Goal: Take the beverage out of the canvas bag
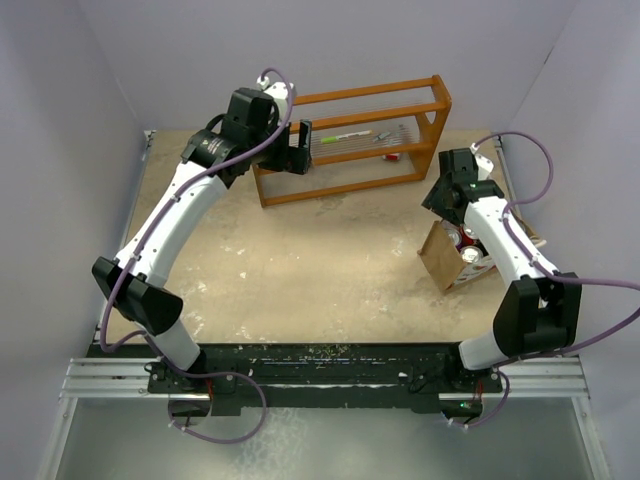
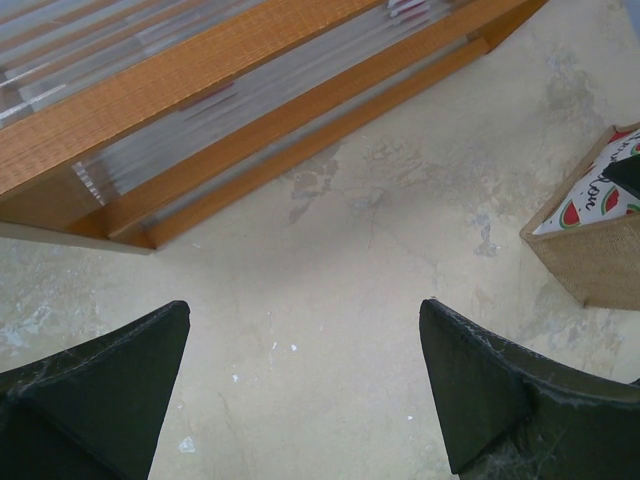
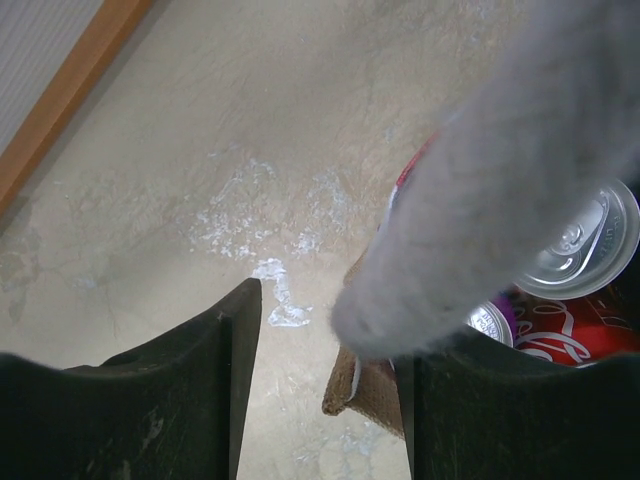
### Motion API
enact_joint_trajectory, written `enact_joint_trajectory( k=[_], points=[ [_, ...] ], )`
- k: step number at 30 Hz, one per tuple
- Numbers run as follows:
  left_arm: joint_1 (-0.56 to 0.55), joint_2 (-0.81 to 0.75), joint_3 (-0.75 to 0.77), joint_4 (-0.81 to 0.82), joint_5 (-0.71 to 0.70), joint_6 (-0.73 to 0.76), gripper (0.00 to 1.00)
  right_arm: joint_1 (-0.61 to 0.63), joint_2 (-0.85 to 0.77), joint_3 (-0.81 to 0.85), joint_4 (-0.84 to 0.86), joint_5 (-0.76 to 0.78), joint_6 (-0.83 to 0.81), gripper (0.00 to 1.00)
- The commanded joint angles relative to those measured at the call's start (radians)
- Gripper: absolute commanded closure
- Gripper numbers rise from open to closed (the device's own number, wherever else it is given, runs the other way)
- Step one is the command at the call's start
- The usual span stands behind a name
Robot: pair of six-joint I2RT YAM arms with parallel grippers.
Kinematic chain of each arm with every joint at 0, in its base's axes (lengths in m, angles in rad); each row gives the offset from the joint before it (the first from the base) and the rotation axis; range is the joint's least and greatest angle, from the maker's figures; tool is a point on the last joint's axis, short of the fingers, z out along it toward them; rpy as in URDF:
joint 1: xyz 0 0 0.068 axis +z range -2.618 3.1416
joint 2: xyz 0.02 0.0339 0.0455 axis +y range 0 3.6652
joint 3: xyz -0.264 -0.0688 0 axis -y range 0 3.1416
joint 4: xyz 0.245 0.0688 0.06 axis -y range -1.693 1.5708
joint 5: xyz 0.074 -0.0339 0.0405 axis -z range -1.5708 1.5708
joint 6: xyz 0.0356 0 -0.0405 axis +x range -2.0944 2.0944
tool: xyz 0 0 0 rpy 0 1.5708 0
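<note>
Task status: early; no beverage is out of the bag as far as you can see.
Bag location: the canvas bag [image 1: 440,262] stands on the table [image 1: 320,260] at the right side, under your right arm and well apart from the orange rack [image 1: 340,187].
Contents: the right wrist view shows a red can [image 3: 575,340], a silver-topped can [image 3: 585,245] and a purple-rimmed can [image 3: 492,320] upright inside, close together.
Right gripper [image 3: 332,330]: jaws partly apart, holding nothing. The bag's near edge lies in the gap, by the right finger, with bare table beyond it.
Obstruction: a blurred grey band [image 3: 480,200] crosses the right wrist view. It may be a bag handle, but you cannot tell.
Left gripper [image 2: 305,305]: jaws wide, empty, hovering over bare table just beside the rack, and not engaged with the bag.
Done: right arm positioned at the bag.
Remaining, by judgement: centre the jaws over one can, grip it, lift it clear of the bag and set it on the table.
Risk: the jaws sit off the cans, so closing here would likely catch the bag wall.
</note>
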Motion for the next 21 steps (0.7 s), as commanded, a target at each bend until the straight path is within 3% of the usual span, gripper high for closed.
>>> enact_joint_trajectory(
  k=[1,6,15,21],
  points=[
    [0.009,0.011,0.059,0.022,0.021,-0.010,0.01,-0.003,-0.003,-0.017,0.040,0.005,-0.016,0.46],
    [0.009,0.020,0.076,0.020,0.018,-0.010,0.01,-0.003,0.000,-0.026,0.044,-0.014,-0.060,0.53],
    [0.009,0.058,0.103,0.006,0.035,-0.035,0.01,-0.003,-0.018,-0.020,0.001,-0.072,-0.179,0.88],
    [0.009,0.088,0.116,0.001,0.059,-0.065,0.01,-0.003,-0.031,-0.001,-0.004,-0.205,-0.305,1.00]
  ],
)
